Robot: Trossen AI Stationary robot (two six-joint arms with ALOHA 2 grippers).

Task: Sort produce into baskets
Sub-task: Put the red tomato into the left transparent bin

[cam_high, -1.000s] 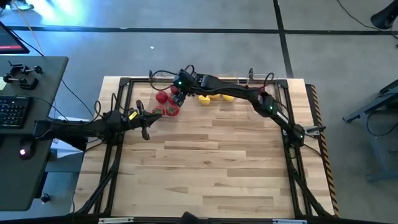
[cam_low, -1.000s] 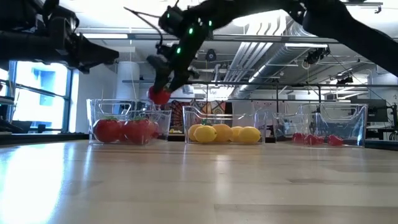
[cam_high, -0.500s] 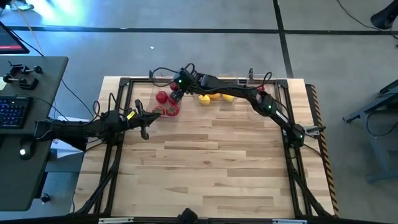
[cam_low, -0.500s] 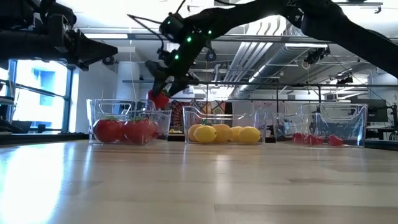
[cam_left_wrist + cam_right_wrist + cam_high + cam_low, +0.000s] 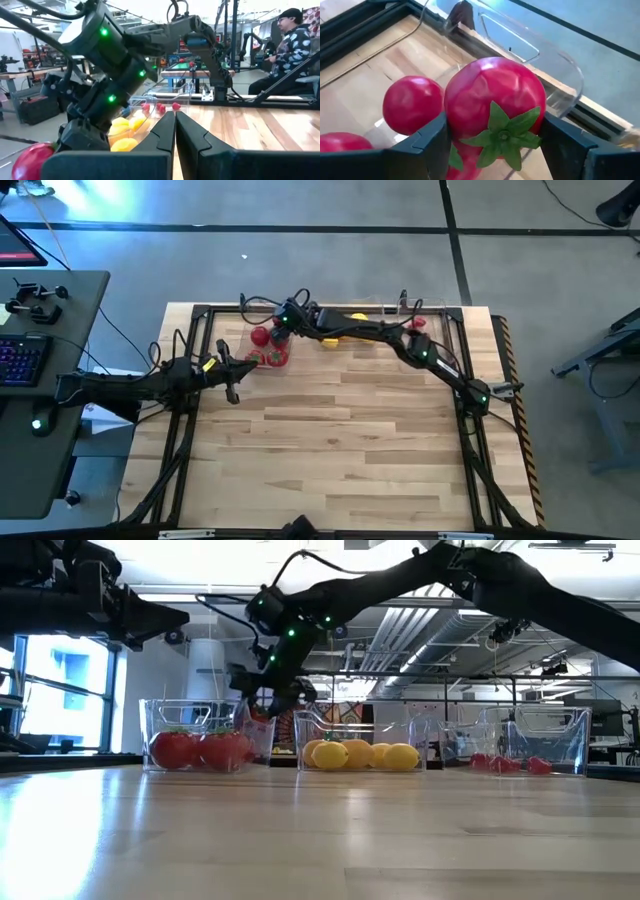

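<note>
A red tomato (image 5: 492, 102) is gripped between the fingers of the right end effector (image 5: 492, 145) above the left basket (image 5: 195, 735). The left end effector (image 5: 175, 131) is held fully closed, empty, nearby.

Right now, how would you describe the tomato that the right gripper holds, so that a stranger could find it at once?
Find the row of three clear bins at the table's far edge and take the tomato bin, next to the lemon bin. Above it hangs the right gripper. The tomato clamped between its fingers is the one: its neighbours all lie inside the bin.
</note>
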